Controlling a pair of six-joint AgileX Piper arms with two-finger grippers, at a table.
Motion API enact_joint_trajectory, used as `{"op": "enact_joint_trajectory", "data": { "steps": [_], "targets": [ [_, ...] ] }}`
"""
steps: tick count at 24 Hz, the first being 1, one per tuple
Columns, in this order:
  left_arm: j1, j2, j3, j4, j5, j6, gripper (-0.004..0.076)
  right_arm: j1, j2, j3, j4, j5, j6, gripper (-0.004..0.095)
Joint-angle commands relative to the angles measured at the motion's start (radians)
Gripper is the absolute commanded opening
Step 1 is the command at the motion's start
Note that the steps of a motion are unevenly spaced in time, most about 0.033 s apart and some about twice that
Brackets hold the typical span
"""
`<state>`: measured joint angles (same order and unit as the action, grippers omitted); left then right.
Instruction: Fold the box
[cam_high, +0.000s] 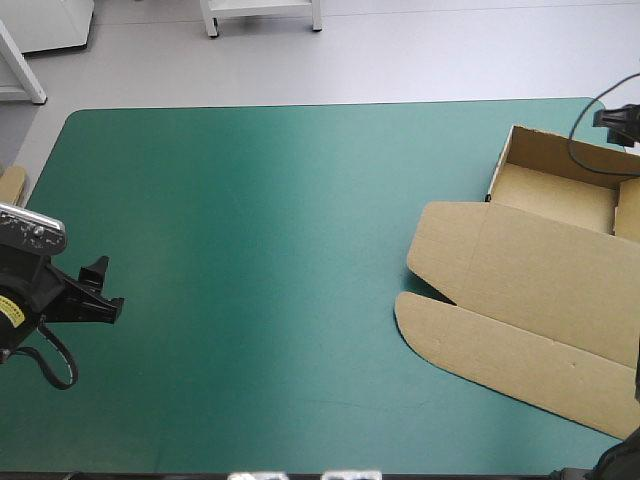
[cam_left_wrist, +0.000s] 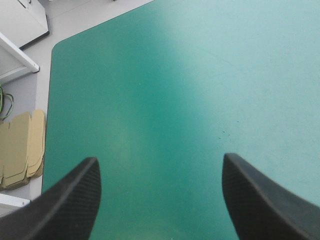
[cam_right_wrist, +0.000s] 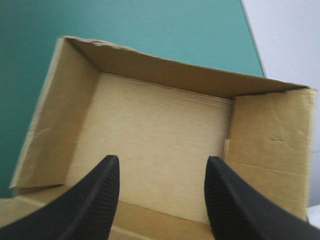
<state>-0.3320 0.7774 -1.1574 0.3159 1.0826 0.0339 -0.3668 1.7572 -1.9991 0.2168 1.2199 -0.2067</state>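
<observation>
The left arm (cam_high: 28, 285) reaches in from the left side. The left gripper (cam_high: 103, 288) at its end points across toward the opposite side, with its two black fingers (cam_left_wrist: 70, 200) standing wide apart. The right gripper (cam_right_wrist: 161, 200) points downward, its own fingers (cam_right_wrist: 97, 197) also parted, with about the same gap as the left pair.

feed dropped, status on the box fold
Left gripper open over bare cover. Right gripper open above box tray. Walls up, lid flat. Spare board off left edge.
</observation>
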Motion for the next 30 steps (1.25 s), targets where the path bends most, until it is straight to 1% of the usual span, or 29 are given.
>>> {"op": "enact_joint_trajectory", "data": {
  "steps": [1, 6, 10, 13, 16, 19, 20, 21, 25, 28, 30],
  "targets": [
    [0.000, 0.002, -0.028, 0.032, -0.067, -0.018, 0.0491, 0.111, -0.119, -0.034, 0.031, 0.013, -0.003, 0.0481],
    [0.000, 0.002, -0.028, 0.032, -0.065, -0.020, 0.0490, 0.308, -0.232, -0.012, 0.058, 0.018, 0.001, 0.0455],
    [0.000, 0.002, -0.028, 0.032, -0.065, -0.034, 0.0491, 0.478, -0.320, 0.038, 0.058, 0.011, 0.017, 0.0400],
    [0.000, 0.002, -0.028, 0.032, -0.063, -0.043, 0.0491, 0.596, -0.396, 0.118, 0.058, 0.001, 0.023, 0.0374],
    [0.000, 0.002, -0.028, 0.032, -0.061, -0.052, 0.0491, 0.709, -0.492, 0.231, 0.051, -0.005, 0.036, 0.0373],
    [0.000, 0.002, -0.028, 0.030, -0.061, -0.055, 0.0491, 0.799, -0.601, 0.364, 0.051, -0.071, 0.056, 0.0371],
    [0.000, 0.002, -0.028, 0.030, -0.061, -0.055, 0.0491, 0.821, -0.645, 0.413, 0.051, -0.108, 0.057, 0.0371],
    [0.000, 0.002, -0.028, 0.030, -0.061, -0.055, 0.0491, 0.847, -0.725, 0.513, 0.051, -0.186, 0.057, 0.0371],
    [0.000, 0.002, -0.026, 0.021, -0.070, -0.058, 0.0490, 0.857, -0.906, 0.705, 0.025, -0.300, 0.024, 0.0369],
    [0.000, 0.000, -0.022, 0.009, -0.083, -0.058, 0.0479, 0.857, -1.088, 0.928, -0.034, -0.373, 0.017, 0.0312],
    [0.000, -0.002, -0.020, -0.011, -0.083, -0.058, 0.0451, 0.857, -1.182, 1.042, -0.076, -0.398, 0.015, 0.0241]
  ]
}}
